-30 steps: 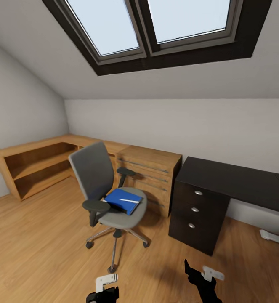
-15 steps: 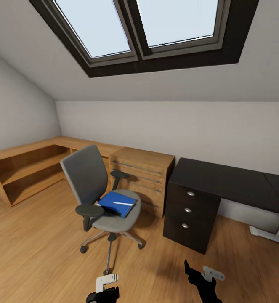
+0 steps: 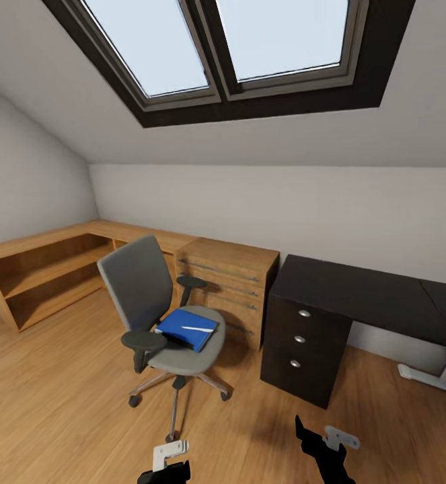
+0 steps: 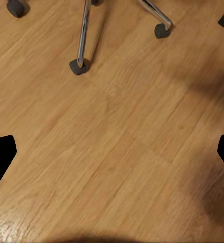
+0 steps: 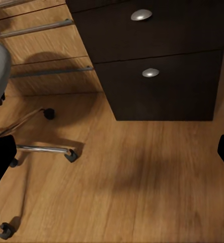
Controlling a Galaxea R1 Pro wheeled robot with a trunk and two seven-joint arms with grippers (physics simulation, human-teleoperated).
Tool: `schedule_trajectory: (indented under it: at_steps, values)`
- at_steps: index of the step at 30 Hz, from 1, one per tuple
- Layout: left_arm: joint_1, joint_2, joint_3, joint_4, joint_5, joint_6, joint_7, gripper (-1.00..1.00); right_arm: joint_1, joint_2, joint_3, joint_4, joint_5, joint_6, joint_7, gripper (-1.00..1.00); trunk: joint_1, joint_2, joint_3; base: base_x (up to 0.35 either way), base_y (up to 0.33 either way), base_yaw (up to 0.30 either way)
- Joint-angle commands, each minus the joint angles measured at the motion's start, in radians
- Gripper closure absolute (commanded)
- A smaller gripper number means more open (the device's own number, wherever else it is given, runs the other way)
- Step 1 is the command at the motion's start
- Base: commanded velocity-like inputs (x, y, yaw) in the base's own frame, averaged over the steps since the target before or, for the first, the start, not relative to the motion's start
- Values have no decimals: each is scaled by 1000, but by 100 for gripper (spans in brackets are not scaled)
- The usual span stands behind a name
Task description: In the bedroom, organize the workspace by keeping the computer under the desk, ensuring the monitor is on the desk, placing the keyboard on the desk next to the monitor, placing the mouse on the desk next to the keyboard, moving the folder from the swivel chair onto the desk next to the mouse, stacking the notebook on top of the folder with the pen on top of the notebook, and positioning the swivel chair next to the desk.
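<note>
**A:** Fingers (image 4: 3, 157) on the left gripper (image 4: 112, 157) are spread wide, nothing between them, just floor (image 4: 117, 152) below. Right gripper (image 5: 112, 154) same deal, fingers apart over bare boards.

**B:** Where's the folder?

**A:** Blue folder (image 3: 187, 328) is lying flat on the seat of the swivel chair (image 3: 157, 316), with a pen (image 3: 198, 329) resting on top. Chair sits a bit left of the dark desk (image 3: 357, 296), whose tabletop is bare. Behind the chair there's a wooden drawer unit (image 3: 231, 282), and skylights (image 3: 216, 47) overhead.
</note>
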Motion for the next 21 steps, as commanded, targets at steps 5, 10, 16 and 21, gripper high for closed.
schedule_trajectory:
  at_steps: [5, 10, 16, 21]
  values:
    - [-1, 1, -5, -1, 6, 1, 8, -100, -1, 1, -8, 2, 1, -4, 12, -100, -19, 35, 15, 0, 0, 0]
    - [-1, 1, -5, 0, 7, 1, 8, -100, -1, 1, -8, 3, 47, -3, 10, -100, -38, 70, 30, 0, 0, 0]
    - [-1, 1, -5, 0, 7, 1, 8, -100, -1, 2, -8, 3, 53, -2, 9, -100, -61, 112, 49, 0, 0, 0]
    - [-1, 1, -3, 0, 6, 1, 7, -100, -1, 3, -8, 3, 54, -3, 9, -100, -65, 119, 52, 0, 0, 0]
